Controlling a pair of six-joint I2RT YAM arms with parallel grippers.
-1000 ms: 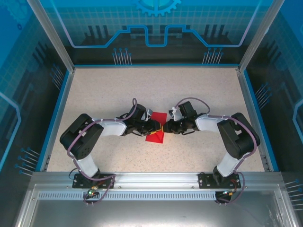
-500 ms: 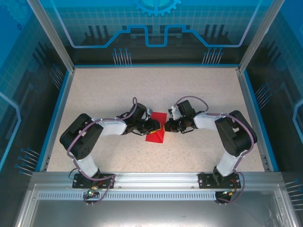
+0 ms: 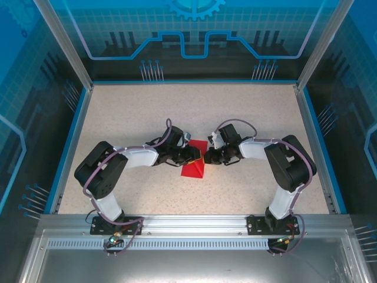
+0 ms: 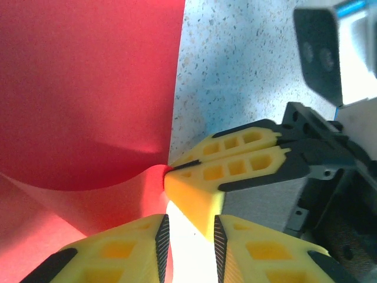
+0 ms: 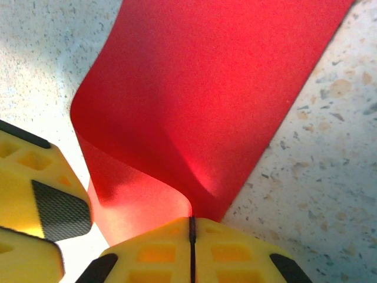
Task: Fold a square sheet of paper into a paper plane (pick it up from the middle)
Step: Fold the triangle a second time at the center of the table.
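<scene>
The left gripper [image 3: 192,157] reaches in from the left, low over the table [image 3: 129,112], with its tips at the left side of the square sheet of paper [image 3: 193,170]. In its wrist view its 2 yellow fingers [image 4: 112,253] stand partly spread. A bright gap shows between the black pads and no paper is clamped there. It seems placed to steady or take over the sheet, though that is only a judgement.

The sheet lies at the middle of the table, between the 2 grippers. 1 layer rests flat on the speckled surface and another bows up from it in a soft roll that is not yet a sharp crease.

The right gripper [image 5: 191,227] comes in from the right with its jaws pressed together. They pinch the raised edge of the sheet in the seam between them, probably to draw that flap over for a fold.

On the left the sheet's straight edge lies flat, with bare table beside it. At the centre the 2 grippers nearly meet, tip toward tip, so there is little room for either to turn without bumping the other. Toward the far right the sheet's long edge also lies flat and free. All around, the table is open, and the blue rim [image 3: 75,132] is well apart on every side.
</scene>
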